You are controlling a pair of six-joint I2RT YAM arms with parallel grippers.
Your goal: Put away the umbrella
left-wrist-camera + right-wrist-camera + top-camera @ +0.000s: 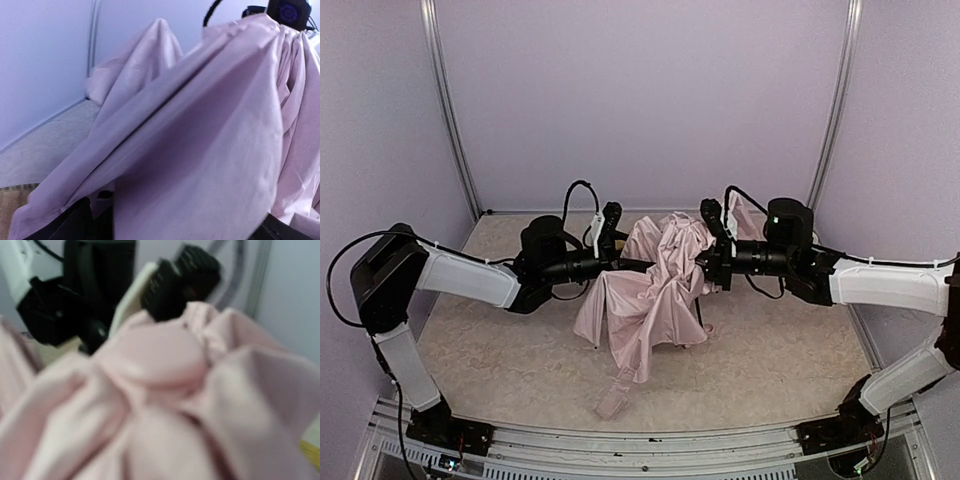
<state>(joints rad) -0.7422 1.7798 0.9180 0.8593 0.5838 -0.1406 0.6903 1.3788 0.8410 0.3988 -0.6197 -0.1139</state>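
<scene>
The umbrella [650, 290] hangs between my two arms above the table, its pale pink canopy draped down in loose folds. A thin black finger of my left gripper [620, 263] runs into the fabric. My right gripper [708, 265] presses into the canopy from the other side. The right one is shut on the umbrella and the left one is open, though fabric partly hides the fingers. A pink closing strap [618, 392] trails onto the table. Pink fabric fills the left wrist view [200, 140] and the right wrist view [165, 405], where the left arm's black ridged end [170, 285] shows above the cloth.
The speckled beige table [500, 350] is walled in by lilac panels with metal corner posts [450, 110]. A tan woven surface shows at the lower left corner of the left wrist view [12, 202].
</scene>
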